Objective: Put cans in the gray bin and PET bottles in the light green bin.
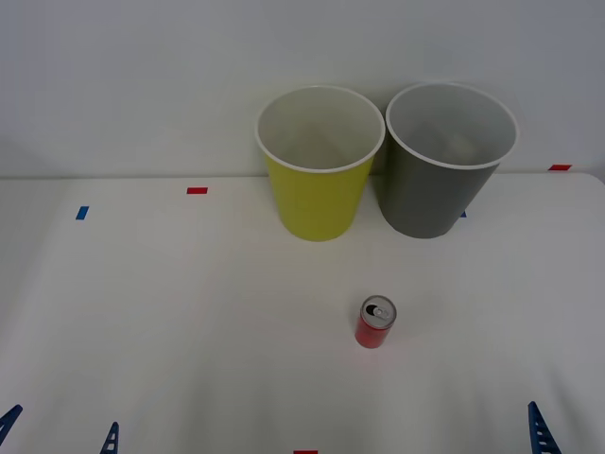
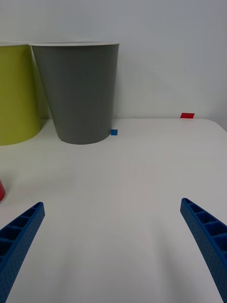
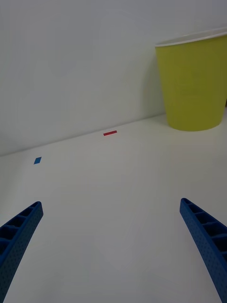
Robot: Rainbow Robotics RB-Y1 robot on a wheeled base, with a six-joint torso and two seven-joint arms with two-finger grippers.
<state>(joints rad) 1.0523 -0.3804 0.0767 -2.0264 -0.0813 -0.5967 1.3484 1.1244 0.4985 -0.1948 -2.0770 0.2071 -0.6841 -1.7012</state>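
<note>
Two bins (image 1: 319, 161) on white table (image 1: 170, 312) against pale wall (image 1: 142, 76), both tools (image 2: 111, 246) (image 3: 111, 246) spread wide, empty.

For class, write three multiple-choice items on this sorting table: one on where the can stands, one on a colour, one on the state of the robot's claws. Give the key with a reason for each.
1. Where does the red can stand?
A. In the gray bin
B. On the table in front of the bins
C. In the left claw

2. What colour is the bin on the robot's left?
A. Yellow-green
B. Blue
C. Red

3. How are the two claws?
A. Both shut on the can
B. One holds a bin
C. Both open, holding nothing

Key:
1 B, it stands upright on the table, apart from the gray bin.
2 A, the light green bin is left of the gray one.
3 C, the left claw and right claw have spread fingers.
</note>
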